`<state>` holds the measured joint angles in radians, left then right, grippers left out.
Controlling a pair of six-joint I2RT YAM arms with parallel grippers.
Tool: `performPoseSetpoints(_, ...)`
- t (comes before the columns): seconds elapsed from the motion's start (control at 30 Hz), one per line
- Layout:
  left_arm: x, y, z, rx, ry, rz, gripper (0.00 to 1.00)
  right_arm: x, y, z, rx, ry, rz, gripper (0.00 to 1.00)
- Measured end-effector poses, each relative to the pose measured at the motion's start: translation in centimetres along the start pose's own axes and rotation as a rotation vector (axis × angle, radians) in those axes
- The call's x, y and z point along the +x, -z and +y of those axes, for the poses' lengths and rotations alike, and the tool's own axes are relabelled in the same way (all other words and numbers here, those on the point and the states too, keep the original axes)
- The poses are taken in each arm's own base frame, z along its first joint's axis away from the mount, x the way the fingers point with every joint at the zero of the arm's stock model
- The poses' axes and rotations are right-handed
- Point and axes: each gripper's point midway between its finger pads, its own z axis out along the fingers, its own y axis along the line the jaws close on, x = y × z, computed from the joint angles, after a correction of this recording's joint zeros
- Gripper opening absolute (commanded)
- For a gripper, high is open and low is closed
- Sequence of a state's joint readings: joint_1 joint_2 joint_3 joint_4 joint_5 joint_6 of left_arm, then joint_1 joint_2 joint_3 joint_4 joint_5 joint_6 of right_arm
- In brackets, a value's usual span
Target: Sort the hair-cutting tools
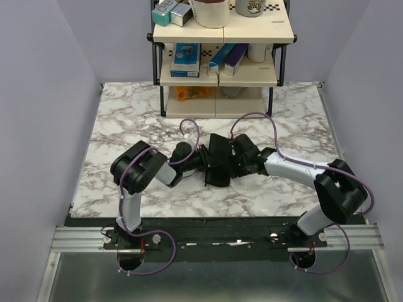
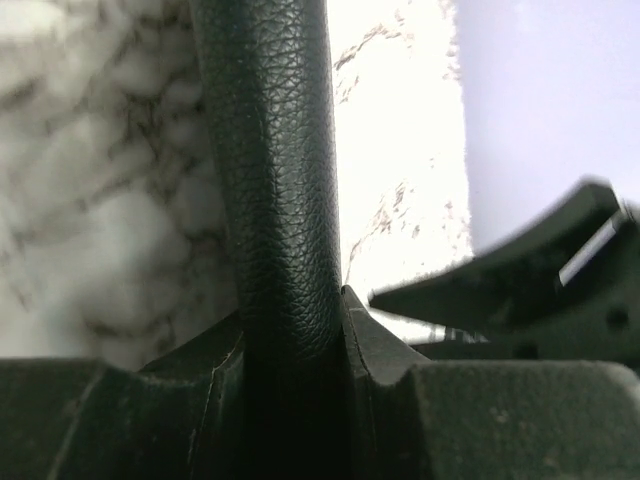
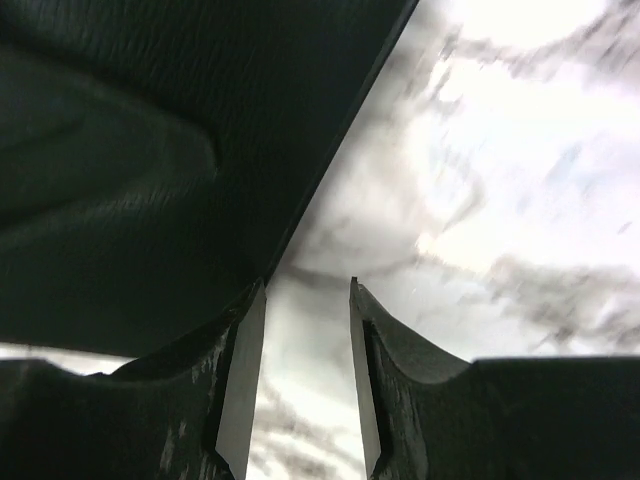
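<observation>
- The left gripper (image 2: 292,318) is squeezed tight on a fold of the black pouch (image 2: 270,150), with one finger on each side of it.
- The right gripper (image 3: 305,295) is just beside the pouch. Its fingers are apart, and only the marble table (image 3: 520,200) shows between them.
- I cannot see the combs or the scissors anywhere. I think they are hidden inside the pouch.
- The pouch looks floppy, so it could slip out of the left grip if the arm pulls fast.
- If the pouch tips as it opens, the tools could slide out and scatter.
- Both grippers are very near each other at the pouch, so they could bump.
</observation>
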<state>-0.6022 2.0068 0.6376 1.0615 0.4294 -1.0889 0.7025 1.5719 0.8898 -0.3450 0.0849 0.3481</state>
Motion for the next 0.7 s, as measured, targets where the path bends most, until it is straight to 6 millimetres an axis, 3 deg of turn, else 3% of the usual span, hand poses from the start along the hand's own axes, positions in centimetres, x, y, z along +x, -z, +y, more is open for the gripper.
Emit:
performPoseSetpoints(0.1, 0.6, 0.7, -0.6, -0.070, -0.014, -0.004, 0.00, 1.4, 1.7, 1.0, -0.044, -0.017, 0.003, 0.48)
performPoseSetpoints(0.33, 1.4, 2.1, -1.2, -0.232, -0.071, -0.039, 0.00, 1.3, 5.7, 5.6, -0.216, -0.120, -0.057, 0.47)
performPoseSetpoints(0.7, 1.0, 5.0, -0.8, -0.375, -0.078, -0.170, 0.00, 2.3, 7.9, 12.1, -0.372, -0.288, -0.023, 0.47)
